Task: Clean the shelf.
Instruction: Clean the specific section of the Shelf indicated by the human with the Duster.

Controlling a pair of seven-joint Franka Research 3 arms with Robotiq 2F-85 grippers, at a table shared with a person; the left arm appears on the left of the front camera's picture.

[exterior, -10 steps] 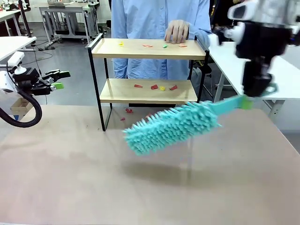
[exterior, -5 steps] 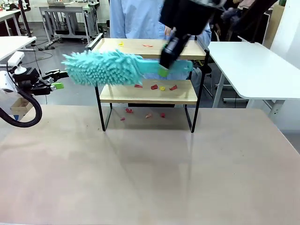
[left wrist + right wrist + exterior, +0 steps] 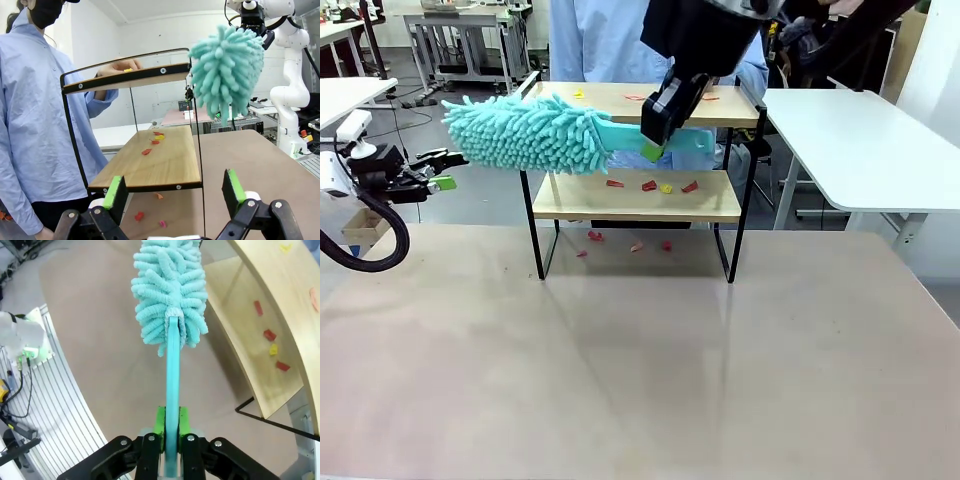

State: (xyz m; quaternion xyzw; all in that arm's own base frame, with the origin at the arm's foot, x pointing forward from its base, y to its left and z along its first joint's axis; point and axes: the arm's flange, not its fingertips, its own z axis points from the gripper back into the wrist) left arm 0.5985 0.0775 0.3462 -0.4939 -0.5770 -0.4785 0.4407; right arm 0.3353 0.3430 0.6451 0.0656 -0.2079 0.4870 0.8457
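Teal duster point(image 3: 525, 135) clamped in right gripper point(image 3: 169, 425), level with shelf point(image 3: 580, 195) top; left gripper point(image 3: 174, 189) fingers apart, empty. Next, I'd guess: sweep scraps point(image 3: 648, 185) off.

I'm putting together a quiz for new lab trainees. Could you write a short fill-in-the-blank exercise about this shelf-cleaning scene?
1. The right tool grips the teal duster by its ____.
2. The left tool is ____, holding nothing.
3. Small scraps lie on both boards of the shelf and on the ____ beneath it.

Missing words: handle; open; table.
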